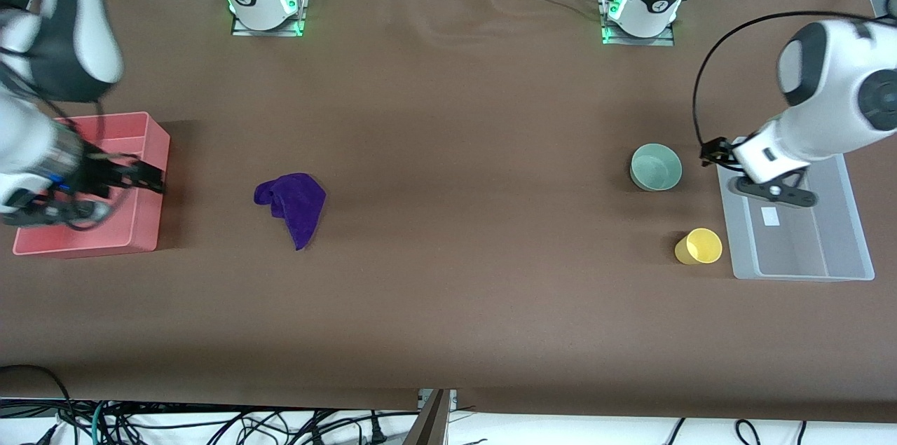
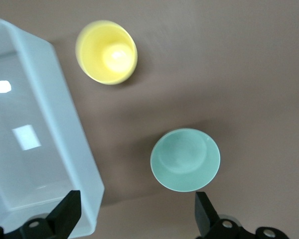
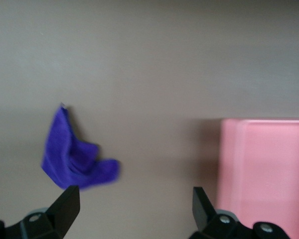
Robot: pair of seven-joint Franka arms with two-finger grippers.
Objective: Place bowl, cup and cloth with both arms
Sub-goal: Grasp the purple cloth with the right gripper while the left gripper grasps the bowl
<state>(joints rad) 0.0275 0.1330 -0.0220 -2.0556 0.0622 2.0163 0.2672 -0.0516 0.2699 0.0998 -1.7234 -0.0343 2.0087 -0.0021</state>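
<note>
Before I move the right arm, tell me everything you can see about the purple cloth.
The cloth is a small, deep purple, fuzzy rag, crumpled into a rough triangle with folded edges, one corner pointing toward the front camera. It lies flat on the brown table, alone, toward the right arm's end, beside the pink bin but apart from it. Nothing touches it.

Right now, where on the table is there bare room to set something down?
The widest bare stretch lies between the cloth and the bowl. It is crowded at the left arm's end: bowl, cup and clear bin sit close, under the open left gripper.
</note>
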